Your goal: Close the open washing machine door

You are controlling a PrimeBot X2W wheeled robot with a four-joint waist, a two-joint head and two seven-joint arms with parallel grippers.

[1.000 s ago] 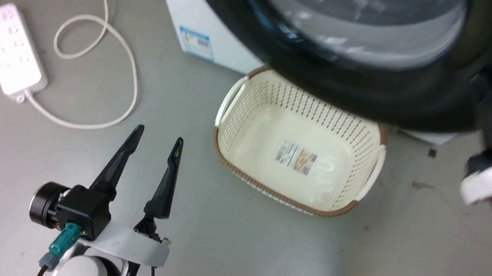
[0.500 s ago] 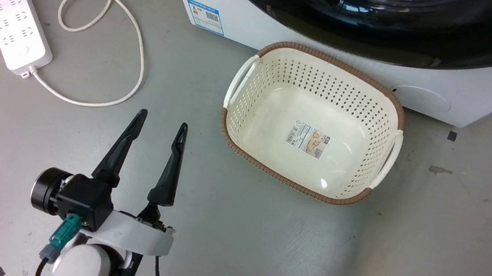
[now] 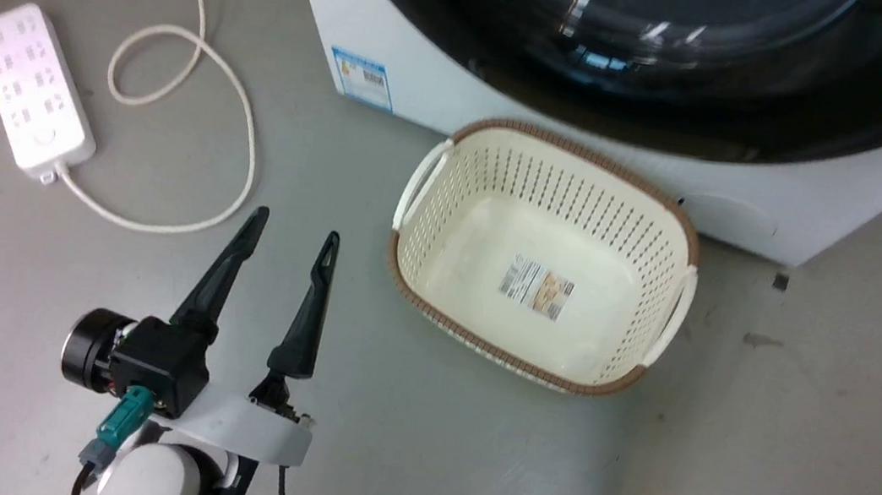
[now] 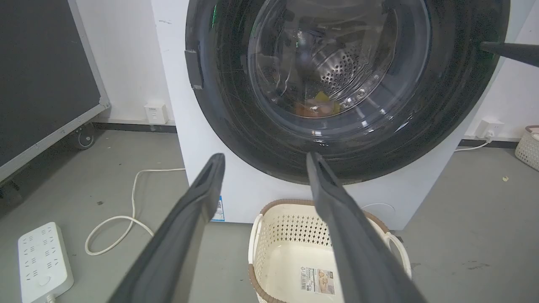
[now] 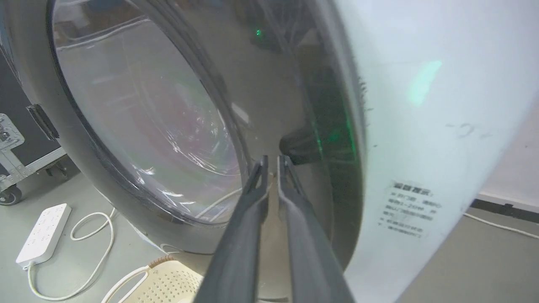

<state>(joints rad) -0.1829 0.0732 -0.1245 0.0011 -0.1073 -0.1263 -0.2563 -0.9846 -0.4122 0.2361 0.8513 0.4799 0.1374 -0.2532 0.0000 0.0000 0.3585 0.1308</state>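
Door (image 4: 223,109) sits flat against the front of the washer (image 4: 189,168), closed or very nearly so. Right gripper (image 5: 270,159) has its fingers almost together, holding nothing, tips at the door's black rim. Left gripper (image 3: 297,223) hangs spread wide above the floor (image 3: 465,455), near the basket (image 3: 557,139).

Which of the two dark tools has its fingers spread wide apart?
The left tool, hanging over the grey floor. The right tool has its fingers almost together, beside the glossy black rim of the round washing machine door.
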